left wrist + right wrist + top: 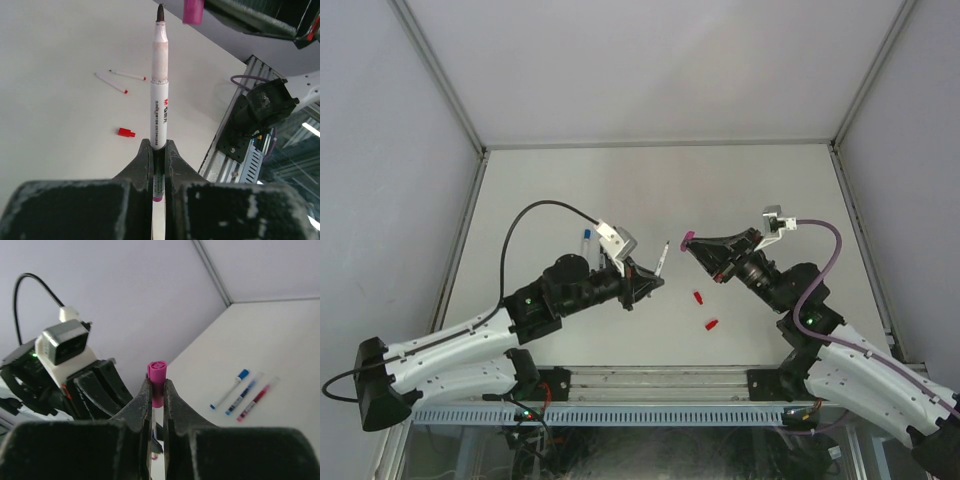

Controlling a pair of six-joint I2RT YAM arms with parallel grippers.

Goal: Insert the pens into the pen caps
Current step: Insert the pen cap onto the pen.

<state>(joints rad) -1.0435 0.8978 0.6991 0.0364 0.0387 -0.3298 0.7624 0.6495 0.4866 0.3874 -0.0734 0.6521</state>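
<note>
**Fig.** Shows L gripper (pixel 159 145) pinched narrow on the lower barrel of pen (pixel 159 110), dark nib bare and pointing straight away from the jaws. Shows R gripper (pixel 157 387) pinched likewise on magenta cap (pixel 156 372), approx. half its length proud of the fingertips.

**Top view:** L gripper (pixel 645 280) left of centre, w/ pen (pixel 663 258) slanting up and to the right toward magenta cap (pixel 687 238). Nib and cap near, not touching.

**L wrist view:** magenta cap (pixel 192 11) just right of nib and about level w/ it, i.e. beside the pen's long axis, not on it. Cannot tell which end of cap faces the nib.

**Judged next:** small sideways correction to bring cap mouth onto pen axis, then closing along that axis. Neither arm clearly nearer, gap roughly midway betw. both.

**Elsewhere on table (pixel 570 180):** red caps (pixel 698 296) below the gap, spare pens (pixel 117 82) well apart.
</note>
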